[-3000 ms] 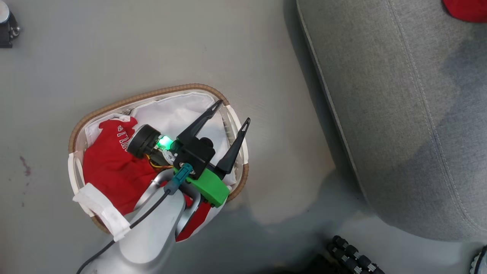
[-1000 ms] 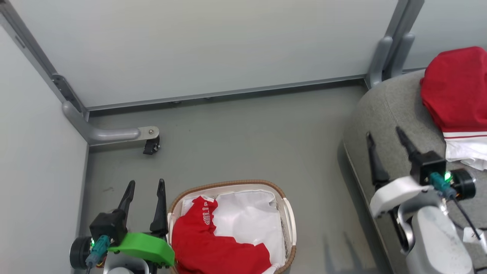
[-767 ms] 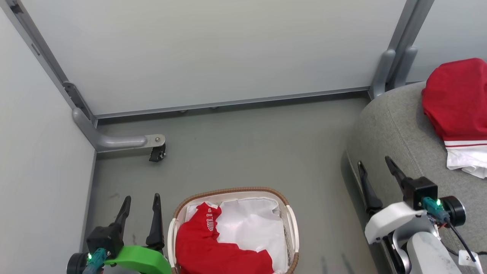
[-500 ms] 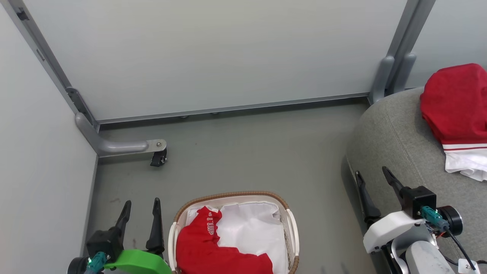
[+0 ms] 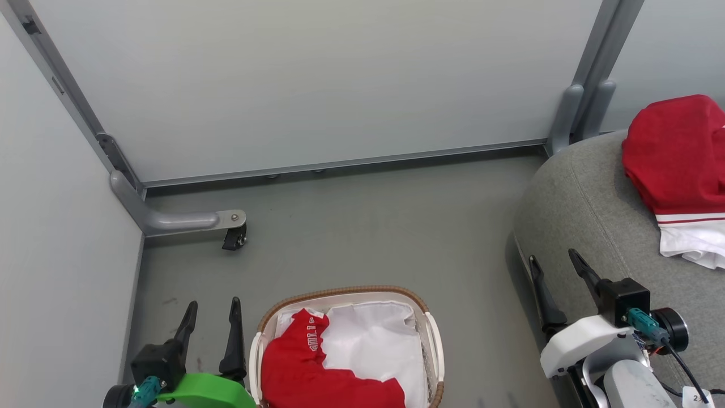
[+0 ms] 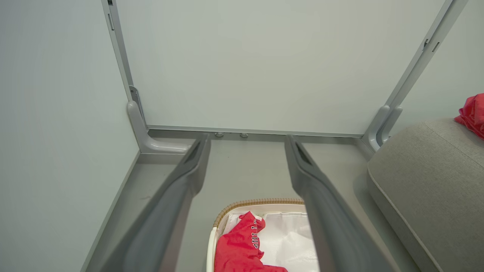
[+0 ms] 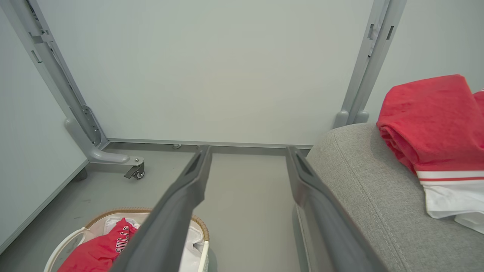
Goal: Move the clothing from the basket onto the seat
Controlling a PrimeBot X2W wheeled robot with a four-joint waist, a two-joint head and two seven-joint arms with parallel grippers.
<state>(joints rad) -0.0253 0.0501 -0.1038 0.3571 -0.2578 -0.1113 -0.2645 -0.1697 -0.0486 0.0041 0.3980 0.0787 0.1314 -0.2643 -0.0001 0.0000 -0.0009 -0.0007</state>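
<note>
Both claws are hanging empty with fingers spread apart: the left claw (image 5: 213, 304) just beside the left rim of the basket (image 5: 340, 290), the right claw (image 5: 551, 256) at the near edge of the seat (image 5: 583, 215). One red garment (image 5: 294, 371) is lying crumpled in the basket's left half on a white liner (image 5: 376, 345); a second red garment (image 5: 674, 153) is resting on the seat. The robot seems to be pausing between trips. The next move is likely calling for reaching down inside the woven rim and pinching red cloth only. The floor (image 5: 368, 226) between basket and seat is offering open room; a wall (image 5: 56, 255) is crowding the left.
</note>
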